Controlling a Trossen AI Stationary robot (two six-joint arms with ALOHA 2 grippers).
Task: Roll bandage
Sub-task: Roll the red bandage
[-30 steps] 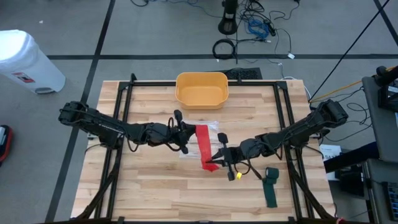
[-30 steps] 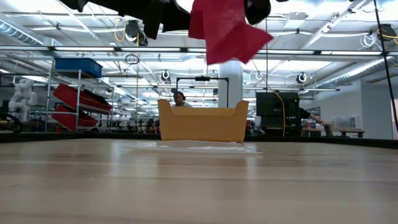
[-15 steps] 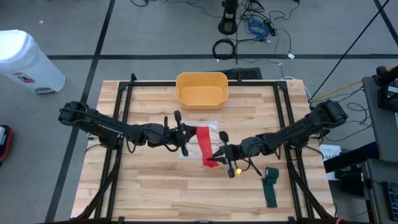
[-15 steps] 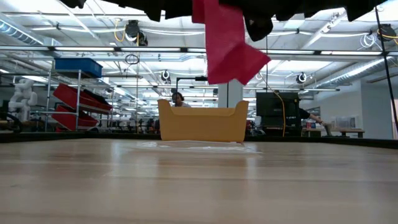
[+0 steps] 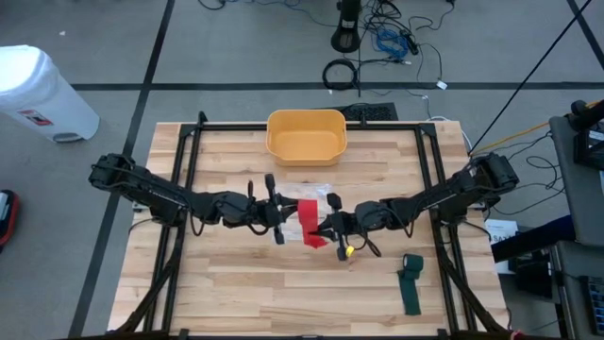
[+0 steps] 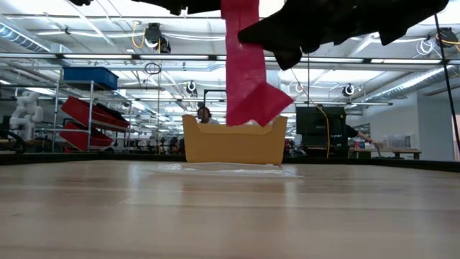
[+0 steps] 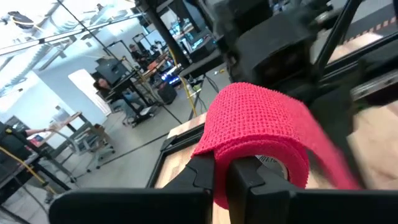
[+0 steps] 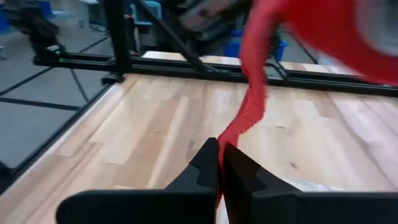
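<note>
Mid-bench, both my hands up off the wood w/ the red bandage (image 5: 310, 219) strung between them. My left hand (image 5: 280, 215) is pinched shut on one end: in the left wrist view the fingers (image 7: 205, 177) are closed tight, w/ the red bandage looped over their tips in a partly wound curl. My right hand (image 5: 330, 227) sits just beside the left, nearly tip to tip, and is clamped shut on the other end; in the right wrist view the strip rises straight out from between its closed fingers (image 8: 208, 163) and twists away toward the other arm. From bench level the bandage hangs as a vertical red band w/ a folded corner at the bottom, clear of the bench (image 5: 236, 283).

Under and just behind my hands lies a clear plastic wrapper (image 5: 321, 192), flat on the wood. Past that, at the bench's far edge from my hands, a yellow bin (image 5: 306, 137) stands upright. A second, dark green bandage (image 5: 411, 283) lies loose on the bench near my right arm's side, well apart from both hands, near the front corner.
</note>
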